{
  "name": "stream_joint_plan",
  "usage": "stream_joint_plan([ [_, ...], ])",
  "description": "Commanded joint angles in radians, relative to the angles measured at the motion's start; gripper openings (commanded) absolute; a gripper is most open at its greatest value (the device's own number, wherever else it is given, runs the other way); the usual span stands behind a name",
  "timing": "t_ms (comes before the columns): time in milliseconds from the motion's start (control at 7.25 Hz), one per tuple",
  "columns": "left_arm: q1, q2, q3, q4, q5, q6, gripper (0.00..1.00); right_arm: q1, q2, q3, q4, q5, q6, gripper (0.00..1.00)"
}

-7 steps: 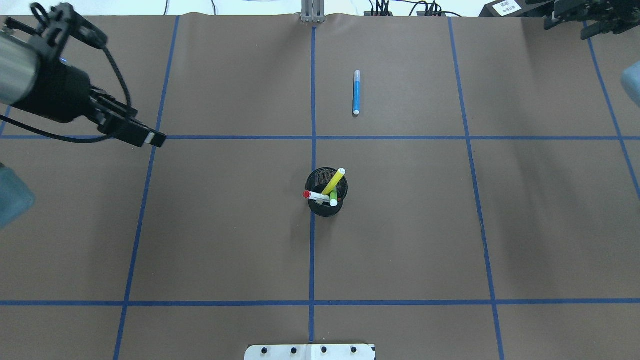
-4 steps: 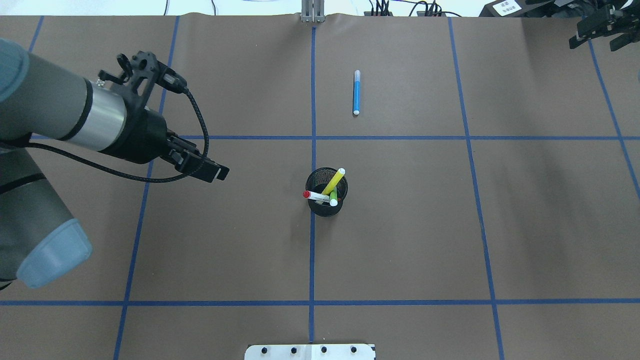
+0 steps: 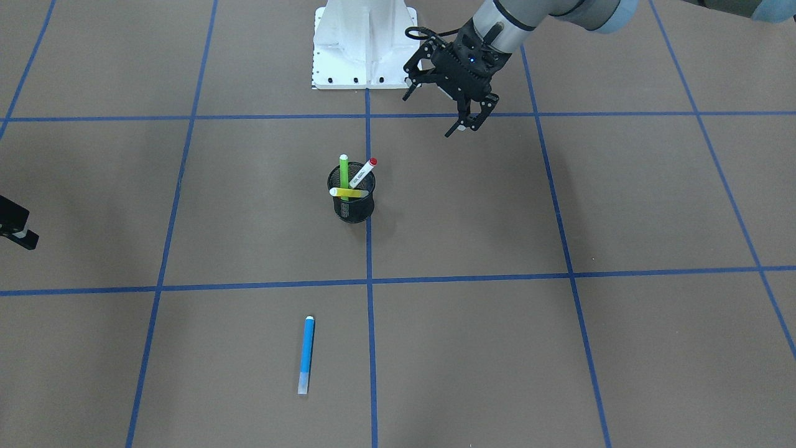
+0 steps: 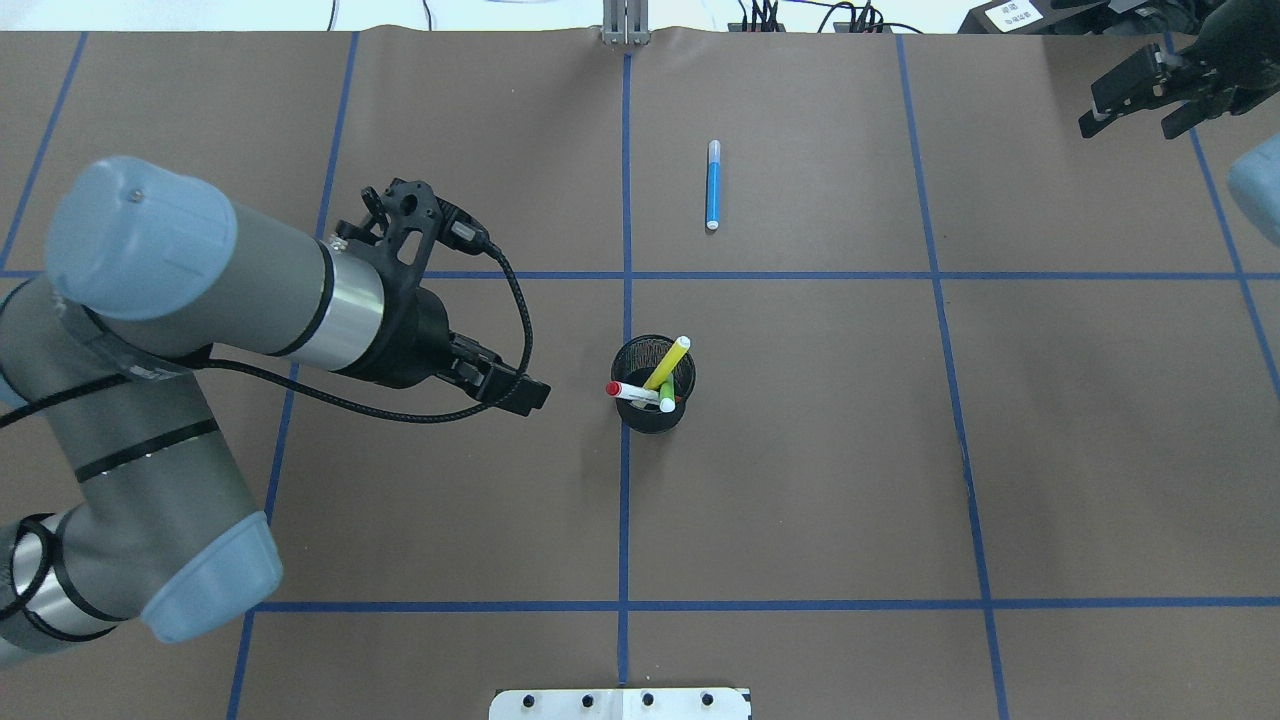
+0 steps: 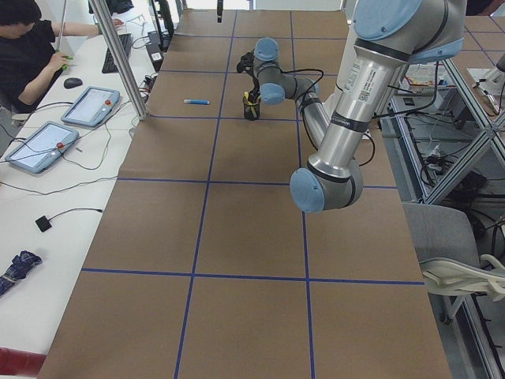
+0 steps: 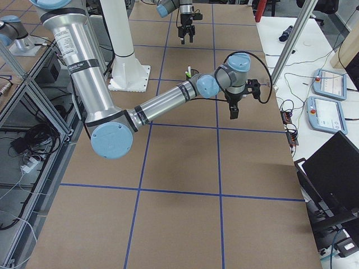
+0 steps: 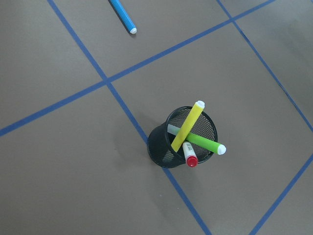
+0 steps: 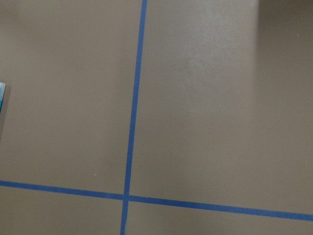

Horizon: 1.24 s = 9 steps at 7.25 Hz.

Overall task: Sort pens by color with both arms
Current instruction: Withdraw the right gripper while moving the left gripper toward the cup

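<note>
Our left arm (image 4: 200,290) comes in from the left. Its elbow is folded back near the robot and its forearm runs rightward across the table (image 4: 800,480). The left gripper (image 4: 525,397) hangs above the surface just left of the black mesh cup (image 4: 650,418), apart from it. The front-facing view shows its fingers spread with nothing between them. Our right arm is drawn back to the far right corner, where the right gripper (image 4: 1125,122) hangs over the table top, in from the edge, its fingers also parted and empty. The cup stands on the centre tape line (image 4: 624,500), in the middle of the table. It holds the yellow pen (image 4: 668,362) leaning far and right, the green pen (image 4: 667,396), and the white pen with the red cap (image 4: 630,391) lying across the rim, cap to the left. The blue pen (image 4: 713,185) lies flat in the far square just right of centre, well apart from the cup, along the far-near direction. Bare brown surface surrounds the cup on every side, and the white base plate (image 4: 620,703) marks the near edge.
</note>
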Motion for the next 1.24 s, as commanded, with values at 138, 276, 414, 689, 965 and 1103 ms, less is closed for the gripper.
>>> stream_joint_plan([
  [138,0.057,-0.039,0.116,-0.103,0.045,-0.016,1.0,-0.044,0.01,0.009,0.001,-0.001,0.037,1.0],
  [276,0.059,-0.062,0.14,-0.103,0.045,-0.016,1.0,-0.054,0.013,0.009,0.002,-0.004,0.037,1.0],
  [414,0.062,-0.079,0.158,-0.103,0.045,-0.016,1.0,-0.058,0.015,0.006,0.002,-0.005,0.037,1.0],
  [689,0.071,-0.125,0.23,-0.119,0.049,-0.027,0.99,-0.06,0.021,0.008,0.002,-0.004,0.037,1.0],
  [965,0.076,-0.127,0.272,-0.178,0.083,-0.028,0.96,-0.06,0.021,0.008,0.002,-0.004,0.037,1.0],
  [1103,0.087,-0.137,0.276,-0.177,0.085,-0.033,0.9,-0.06,0.021,0.006,0.002,-0.004,0.037,1.0],
])
